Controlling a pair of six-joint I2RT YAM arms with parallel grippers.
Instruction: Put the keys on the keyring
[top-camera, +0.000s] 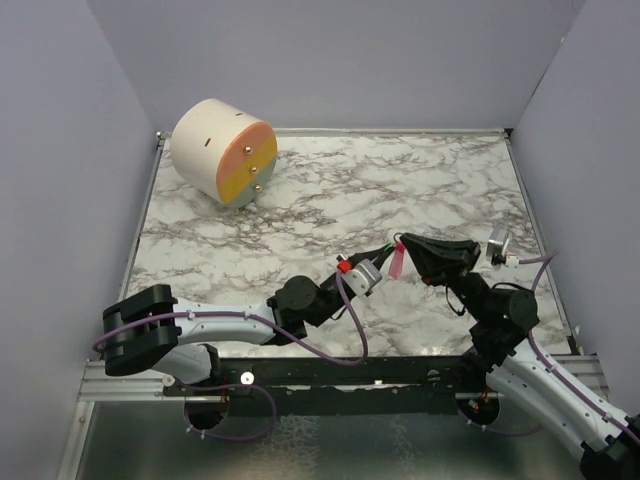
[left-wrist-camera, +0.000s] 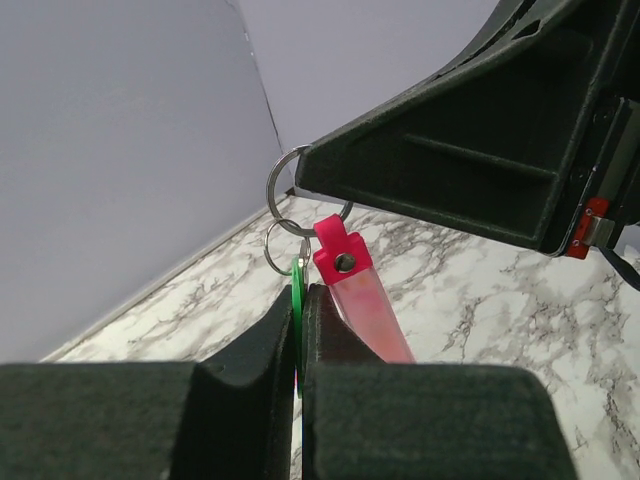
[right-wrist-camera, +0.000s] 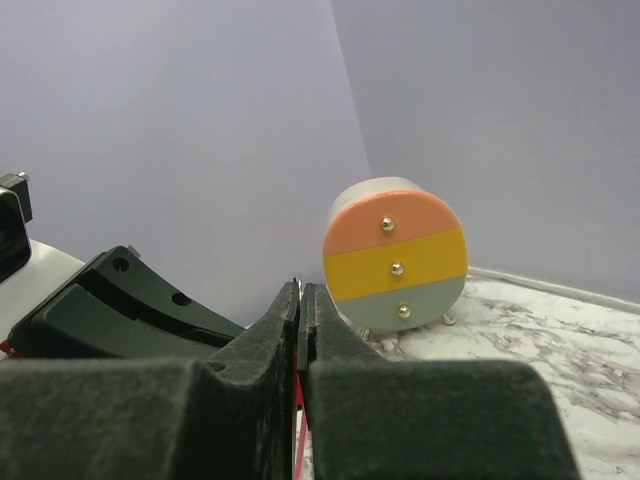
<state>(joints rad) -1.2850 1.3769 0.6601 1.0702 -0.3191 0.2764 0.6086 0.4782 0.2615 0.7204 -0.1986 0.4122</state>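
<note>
- Two pincers, both clamped: the left gripper (left-wrist-camera: 301, 312) pinches the green key (left-wrist-camera: 296, 280) edge-on. The right gripper (right-wrist-camera: 300, 300) holds the keyring (left-wrist-camera: 335, 243) by its silvery ring (left-wrist-camera: 269, 192), above the marble table (left-wrist-camera: 480, 300).
- Key: just below that ring, beside the hanging pink strip tag (left-wrist-camera: 362, 310).
- Smaller ring (left-wrist-camera: 267, 248): at the key's head; whether the two are joined cannot be told.
- Handling advice: grip firmly, bring the key's hole to the ring's split end, then feed it along the wire. The tag may snag.
- Striped cylinder (right-wrist-camera: 395, 262): well apart.

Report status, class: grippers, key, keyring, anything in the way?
Left gripper shut on key. Right gripper shut on keyring. Key close beside keyring, threading unclear. Drum far off.
</note>
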